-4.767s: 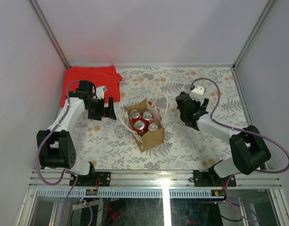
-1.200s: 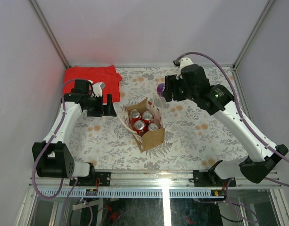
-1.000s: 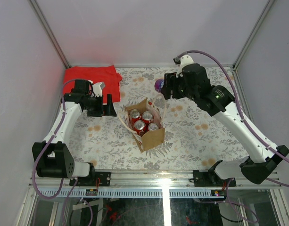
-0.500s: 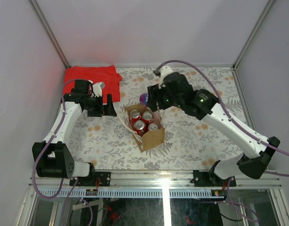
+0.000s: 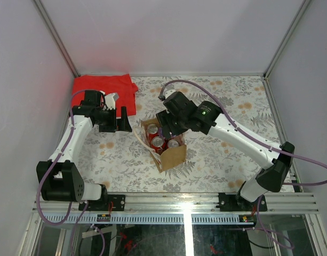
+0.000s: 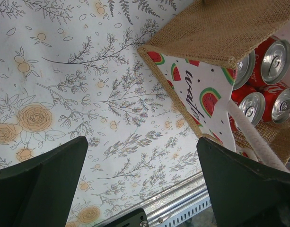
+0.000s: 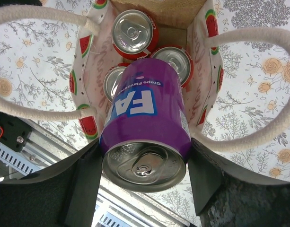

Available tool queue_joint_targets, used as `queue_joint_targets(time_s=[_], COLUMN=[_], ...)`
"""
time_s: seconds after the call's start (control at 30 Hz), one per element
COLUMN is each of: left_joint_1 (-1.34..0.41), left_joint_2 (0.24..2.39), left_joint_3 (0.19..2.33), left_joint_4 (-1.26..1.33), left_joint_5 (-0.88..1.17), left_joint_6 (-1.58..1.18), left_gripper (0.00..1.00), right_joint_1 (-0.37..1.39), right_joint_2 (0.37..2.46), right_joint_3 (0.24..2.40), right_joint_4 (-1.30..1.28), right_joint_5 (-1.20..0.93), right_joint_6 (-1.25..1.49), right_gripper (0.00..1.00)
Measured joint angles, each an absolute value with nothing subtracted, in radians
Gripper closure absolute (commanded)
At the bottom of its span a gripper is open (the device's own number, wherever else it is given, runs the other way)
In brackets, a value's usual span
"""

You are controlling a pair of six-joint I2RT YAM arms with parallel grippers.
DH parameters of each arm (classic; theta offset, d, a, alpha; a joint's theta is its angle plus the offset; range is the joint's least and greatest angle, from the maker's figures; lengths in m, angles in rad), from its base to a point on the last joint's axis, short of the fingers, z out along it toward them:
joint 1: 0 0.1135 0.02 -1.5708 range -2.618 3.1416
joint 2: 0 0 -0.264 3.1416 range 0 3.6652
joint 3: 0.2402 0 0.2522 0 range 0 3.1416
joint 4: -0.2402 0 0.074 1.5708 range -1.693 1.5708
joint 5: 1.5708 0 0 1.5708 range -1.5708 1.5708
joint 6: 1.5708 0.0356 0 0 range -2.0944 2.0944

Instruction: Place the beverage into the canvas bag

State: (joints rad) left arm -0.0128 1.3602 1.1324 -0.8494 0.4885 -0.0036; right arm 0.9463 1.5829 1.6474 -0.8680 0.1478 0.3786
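The canvas bag (image 5: 173, 155) stands open at mid table with several red cans (image 5: 156, 142) inside. It also shows in the left wrist view (image 6: 215, 33) and the right wrist view (image 7: 201, 56), with cream rope handles (image 7: 36, 14). My right gripper (image 7: 144, 165) is shut on a purple grape soda can (image 7: 145, 123), held right above the bag's mouth and over the red cans (image 7: 133, 31). In the top view the right gripper (image 5: 168, 121) hides the purple can. My left gripper (image 6: 140, 189) is open and empty, left of the bag (image 5: 123, 120).
A folded red cloth (image 5: 102, 90) lies at the back left corner. The metal rail (image 5: 179, 205) runs along the near edge. Grey walls close the table on three sides. Floral tabletop (image 6: 64, 71) lies bare under the left gripper.
My right arm has swung from the back right to the left, carrying the purple can over the bag's opening. The left arm has stayed still for the last second.
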Motion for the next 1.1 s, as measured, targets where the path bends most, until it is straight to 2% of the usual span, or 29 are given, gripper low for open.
queue_joint_targets(time_s=[1.1], left_joint_1=[-0.013], left_joint_2=[1.361], left_joint_3=[1.119], left_joint_4=[-0.848], left_joint_5=[0.492], left_joint_6=[-0.004], left_gripper=[0.00], right_joint_1=[1.088], right_joint_2=[1.672], right_joint_3=[1.705], right_joint_4=[-1.029], right_joint_5=[0.121], right_joint_6=[0.407], right_gripper=[1.00])
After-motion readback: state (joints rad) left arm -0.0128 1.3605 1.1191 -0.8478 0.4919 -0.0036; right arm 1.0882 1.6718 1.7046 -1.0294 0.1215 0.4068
